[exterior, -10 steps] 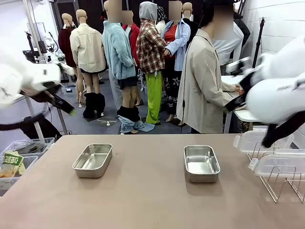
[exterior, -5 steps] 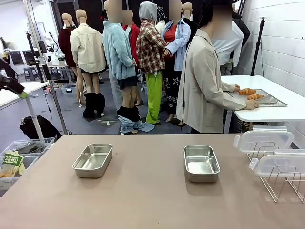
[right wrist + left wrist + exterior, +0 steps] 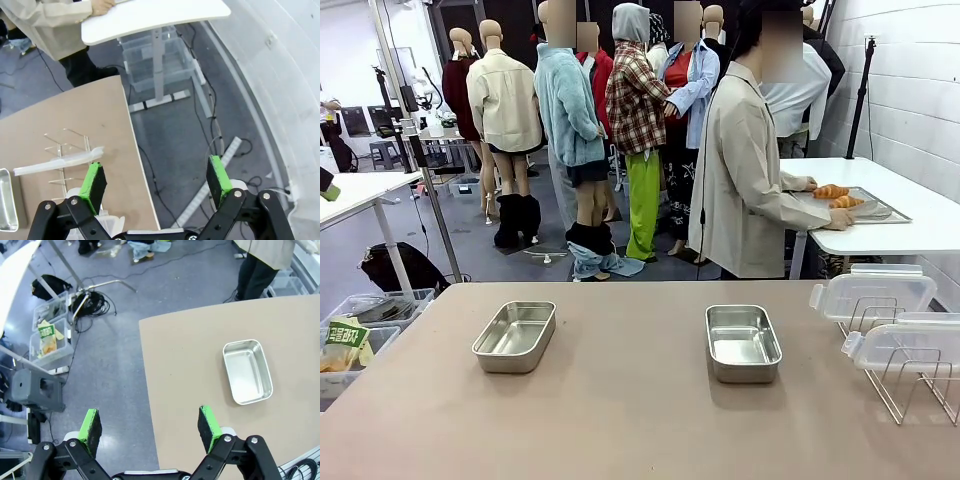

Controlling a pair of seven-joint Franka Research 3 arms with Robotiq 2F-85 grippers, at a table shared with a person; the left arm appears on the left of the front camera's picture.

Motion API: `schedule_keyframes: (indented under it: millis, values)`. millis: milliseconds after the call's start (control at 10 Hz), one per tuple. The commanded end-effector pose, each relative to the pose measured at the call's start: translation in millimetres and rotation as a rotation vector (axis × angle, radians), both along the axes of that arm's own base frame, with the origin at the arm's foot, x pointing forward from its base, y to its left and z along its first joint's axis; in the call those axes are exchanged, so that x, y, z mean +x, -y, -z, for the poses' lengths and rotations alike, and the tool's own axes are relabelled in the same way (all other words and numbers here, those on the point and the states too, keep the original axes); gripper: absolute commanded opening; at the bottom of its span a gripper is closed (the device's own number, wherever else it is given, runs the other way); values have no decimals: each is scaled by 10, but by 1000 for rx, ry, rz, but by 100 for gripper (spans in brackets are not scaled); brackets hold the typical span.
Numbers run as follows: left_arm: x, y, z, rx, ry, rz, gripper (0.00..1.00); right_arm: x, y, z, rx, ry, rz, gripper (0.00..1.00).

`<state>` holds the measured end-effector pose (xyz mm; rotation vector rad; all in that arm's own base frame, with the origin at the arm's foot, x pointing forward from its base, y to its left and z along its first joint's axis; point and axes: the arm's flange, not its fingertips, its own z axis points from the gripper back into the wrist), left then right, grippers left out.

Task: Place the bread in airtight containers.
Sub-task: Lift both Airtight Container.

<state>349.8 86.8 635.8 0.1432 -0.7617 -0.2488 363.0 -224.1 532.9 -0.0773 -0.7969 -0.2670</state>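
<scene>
The bread (image 3: 837,195), two rolls, lies on a tray (image 3: 892,212) on the far right white table (image 3: 920,238), with the person's hand (image 3: 839,219) at the tray's near edge. The left pan (image 3: 515,337) and right pan (image 3: 743,343) sit empty and well apart on the near table (image 3: 620,425). Lids (image 3: 873,293) rest on the rack (image 3: 910,390) at the right.

Within the last second both arms have swung away from the sides, uncovering the bread. I judge the robot is waiting for the person to bring it over.

The wrist views add the grippers. The left gripper (image 3: 149,424) hangs wide and empty over the table's left edge, one pan beyond it. The right gripper (image 3: 156,179), equally wide and empty, hangs over the right edge beside the rack.
</scene>
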Motion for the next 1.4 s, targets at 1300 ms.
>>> schedule_keyframes:
  millis: [1300]
  values:
    - [41, 39, 10, 20, -7, 8, 100, 4, -24, -13, -18, -9, -12, 100]
